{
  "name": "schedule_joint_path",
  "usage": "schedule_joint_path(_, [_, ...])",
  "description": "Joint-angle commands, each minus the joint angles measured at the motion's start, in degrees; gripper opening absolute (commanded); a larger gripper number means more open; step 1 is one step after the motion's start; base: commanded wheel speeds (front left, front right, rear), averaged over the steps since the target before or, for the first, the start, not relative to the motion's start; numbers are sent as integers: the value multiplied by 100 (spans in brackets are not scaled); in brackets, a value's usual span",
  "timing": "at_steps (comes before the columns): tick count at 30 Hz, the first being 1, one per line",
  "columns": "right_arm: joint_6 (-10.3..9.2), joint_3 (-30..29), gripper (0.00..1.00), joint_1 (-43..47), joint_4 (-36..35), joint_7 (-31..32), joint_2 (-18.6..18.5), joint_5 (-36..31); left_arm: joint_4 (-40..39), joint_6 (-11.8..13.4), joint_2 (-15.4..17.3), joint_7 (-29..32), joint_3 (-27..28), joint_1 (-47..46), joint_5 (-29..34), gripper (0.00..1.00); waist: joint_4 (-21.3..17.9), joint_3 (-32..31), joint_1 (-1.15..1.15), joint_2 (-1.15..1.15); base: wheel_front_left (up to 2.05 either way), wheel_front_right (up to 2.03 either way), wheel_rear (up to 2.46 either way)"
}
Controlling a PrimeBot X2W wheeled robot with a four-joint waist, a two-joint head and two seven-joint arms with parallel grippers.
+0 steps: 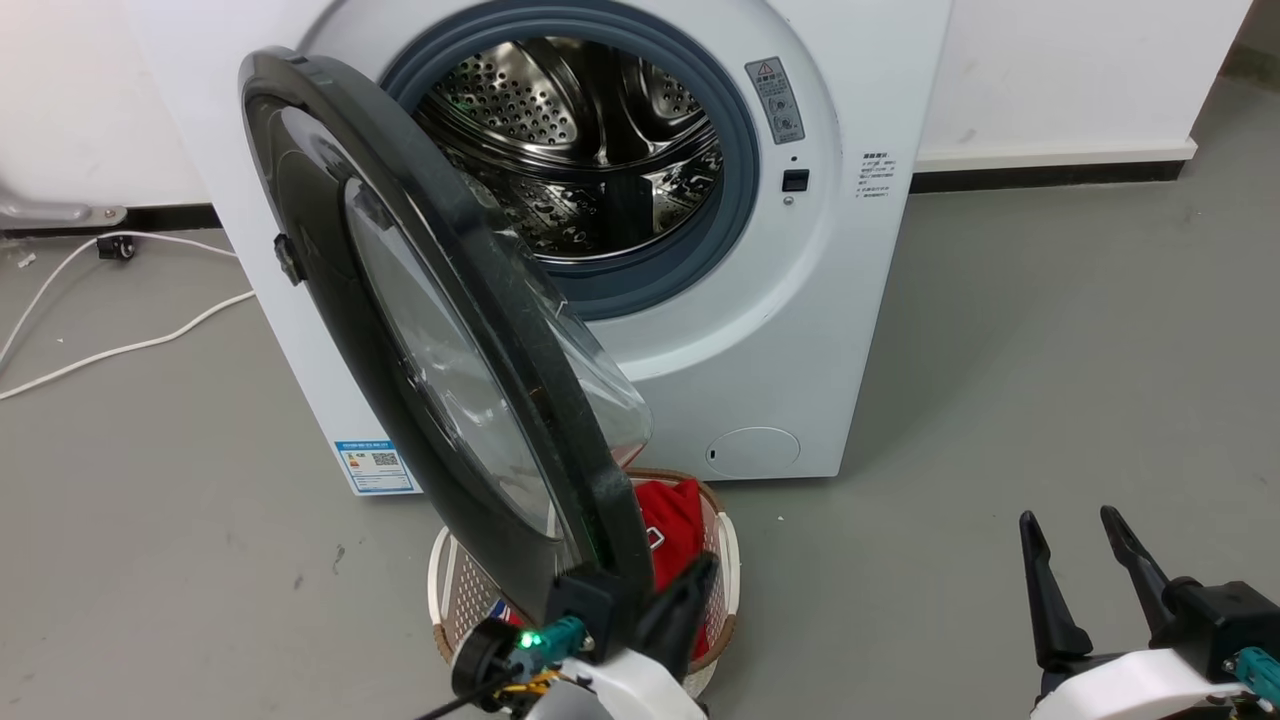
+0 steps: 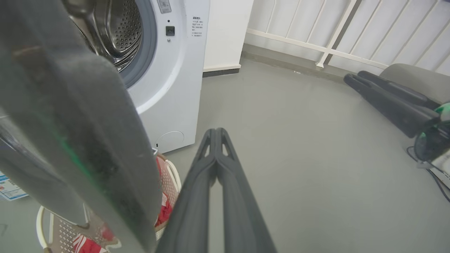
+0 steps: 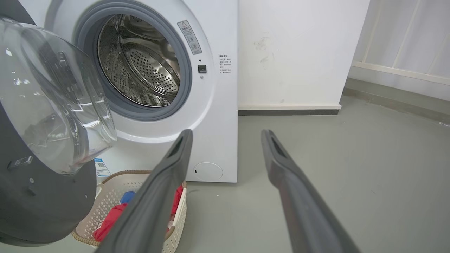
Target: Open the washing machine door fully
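Swinging step, I judge: the washing machine door point(image 1: 440, 330) stands half open, left of the drum point(image 1: 580, 150); left hand point(image 1: 700, 575), pressed together, beside its near edge; right hand point(image 1: 1070, 525) spread, idle; next, push the door further left.

Smooth grey floor point(image 1: 1050, 380) all round, faintly scuffed here and there. Behind, plain white wall point(image 3: 299, 52) with a few grey smudges, dark skirting strip point(image 1: 1050, 177) along its foot. Off to the left, white cables point(image 1: 120, 345) snaking loose over the floor. Over on the right, pale railing point(image 2: 330, 45) against white panelling. Even, soft light throughout.
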Motion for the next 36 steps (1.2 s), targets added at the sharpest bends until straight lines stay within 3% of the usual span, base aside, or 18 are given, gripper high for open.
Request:
schedule_joint_path(1, [-1, -6, 100, -49, 10, -19, 19, 19, 87, 56, -31, -96, 83, -98, -26, 0, -1, -5, 0, 0, 0, 0, 0])
schedule_joint_path(15, [-1, -42, 100, 7, 44, -36, 41, 60, 600, 403, -83, -568, 487, -248, -128, 0, 67, -32, 0, 0, 0, 0, 0])
schedule_joint_path(22, [-1, -116, 100, 102, 26, -43, 66, 69, 563, 523, 56, -687, 541, 22, -124, 0, 174, -78, 0, 0, 0, 0, 0])
schedule_joint_path(36, [-1, -274, 100, 168, -79, -27, 111, 8, 52, 748, 201, -822, 618, 380, -118, 0, 798, -76, 0, 0, 0, 0, 0])
